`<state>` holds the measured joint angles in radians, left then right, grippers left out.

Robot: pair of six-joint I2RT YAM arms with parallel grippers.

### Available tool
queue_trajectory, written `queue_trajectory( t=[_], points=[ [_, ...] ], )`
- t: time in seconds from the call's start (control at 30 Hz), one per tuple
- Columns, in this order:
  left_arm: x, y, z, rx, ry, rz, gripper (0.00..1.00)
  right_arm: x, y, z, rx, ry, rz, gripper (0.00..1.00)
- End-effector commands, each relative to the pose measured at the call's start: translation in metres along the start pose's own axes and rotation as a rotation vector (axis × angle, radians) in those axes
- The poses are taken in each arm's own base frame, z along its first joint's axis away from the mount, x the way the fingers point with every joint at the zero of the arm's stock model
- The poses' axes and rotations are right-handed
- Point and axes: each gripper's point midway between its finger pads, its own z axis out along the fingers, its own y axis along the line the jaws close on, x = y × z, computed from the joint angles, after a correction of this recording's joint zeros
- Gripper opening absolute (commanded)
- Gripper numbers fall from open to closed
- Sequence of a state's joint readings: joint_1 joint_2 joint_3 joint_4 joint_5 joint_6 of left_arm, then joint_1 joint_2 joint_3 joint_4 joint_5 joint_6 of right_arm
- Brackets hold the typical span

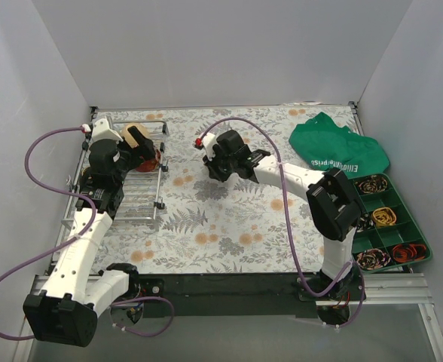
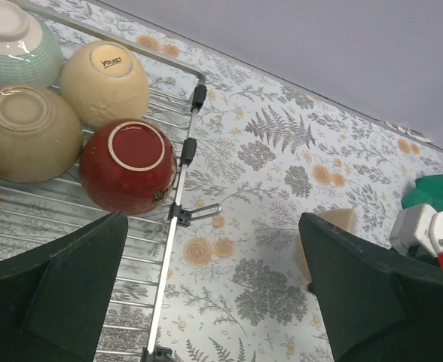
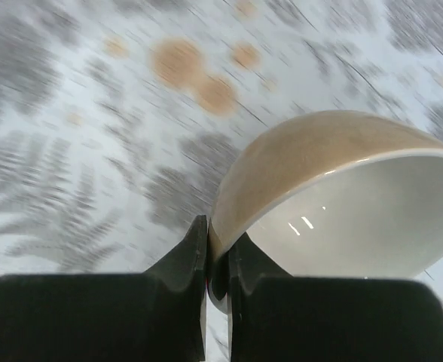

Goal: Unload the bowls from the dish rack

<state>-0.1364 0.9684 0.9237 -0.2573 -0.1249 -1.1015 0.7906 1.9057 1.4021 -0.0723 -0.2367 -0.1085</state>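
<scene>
Left pincer (image 2: 214,253): gapes wide, holds nothing, hangs over dish rack (image 2: 178,188) edge; ahead of its left finger, red bowl (image 2: 127,166), upside down on rack, beside cream bowl (image 2: 105,81) and beige bowl (image 2: 27,132); mint bowl (image 2: 14,45) beyond. Right pincer (image 3: 215,253): pinches rim of tan bowl (image 3: 304,166), tilted over floral tablecloth (image 3: 93,151)

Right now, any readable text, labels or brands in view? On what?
"youcci", as best it reads: stamp on the upturned base of the cream bowl in the dish rack.
"Elli...": white print on the green bag; the rest too small to read.
Nothing else legible.
</scene>
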Motion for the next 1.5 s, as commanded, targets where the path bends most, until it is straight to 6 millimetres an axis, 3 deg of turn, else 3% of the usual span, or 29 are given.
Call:
queue_trajectory(
  t=[0.0,0.03,0.1,0.13,0.37,0.57,0.67,0.83,0.93,1.17,1.33,1.37,1.4,1.43,1.47],
  points=[
    [-0.006,0.017,-0.005,-0.071,-0.047,0.034,0.98,0.013,-0.089,-0.066,0.439,0.274,-0.261,0.01],
    [-0.007,0.018,-0.005,-0.074,-0.052,0.035,0.98,0.020,-0.106,-0.074,0.518,0.330,-0.280,0.01],
    [-0.009,0.019,-0.006,-0.085,-0.062,0.037,0.98,0.020,-0.121,-0.082,0.576,0.379,-0.305,0.01],
    [-0.009,0.020,-0.006,-0.088,-0.062,0.039,0.98,0.030,-0.130,-0.085,0.594,0.438,-0.327,0.01],
    [-0.006,0.021,-0.005,-0.085,-0.053,0.052,0.98,0.053,-0.161,-0.084,0.611,0.588,-0.368,0.01],
    [-0.001,0.019,-0.005,-0.067,-0.039,0.053,0.98,0.087,-0.180,-0.078,0.565,0.673,-0.333,0.01],
    [-0.001,0.017,-0.004,-0.057,-0.036,0.053,0.98,0.095,-0.183,-0.077,0.555,0.699,-0.343,0.10],
    [0.001,0.016,-0.004,-0.049,-0.031,0.056,0.98,0.092,-0.177,-0.073,0.523,0.669,-0.323,0.41],
    [0.003,0.017,-0.002,-0.054,-0.023,0.062,0.98,0.083,-0.173,-0.073,0.518,0.624,-0.286,0.55],
    [0.006,0.020,0.001,-0.069,-0.010,0.070,0.98,0.044,-0.155,-0.094,0.532,0.473,-0.188,0.68],
    [0.010,0.028,0.005,-0.108,-0.001,0.080,0.98,0.008,-0.137,-0.133,0.574,0.319,-0.101,0.73],
    [0.011,0.029,0.006,-0.114,0.000,0.081,0.98,0.016,-0.132,-0.136,0.569,0.316,-0.076,0.73],
    [0.011,0.031,0.007,-0.122,0.001,0.082,0.98,0.000,-0.125,-0.148,0.582,0.236,-0.044,0.74],
    [0.013,0.033,0.008,-0.135,0.007,0.084,0.98,0.000,-0.118,-0.151,0.564,0.208,-0.019,0.76],
    [0.015,0.038,0.009,-0.158,0.009,0.088,0.98,0.014,-0.112,-0.151,0.552,0.210,0.002,0.80]
  ],
)
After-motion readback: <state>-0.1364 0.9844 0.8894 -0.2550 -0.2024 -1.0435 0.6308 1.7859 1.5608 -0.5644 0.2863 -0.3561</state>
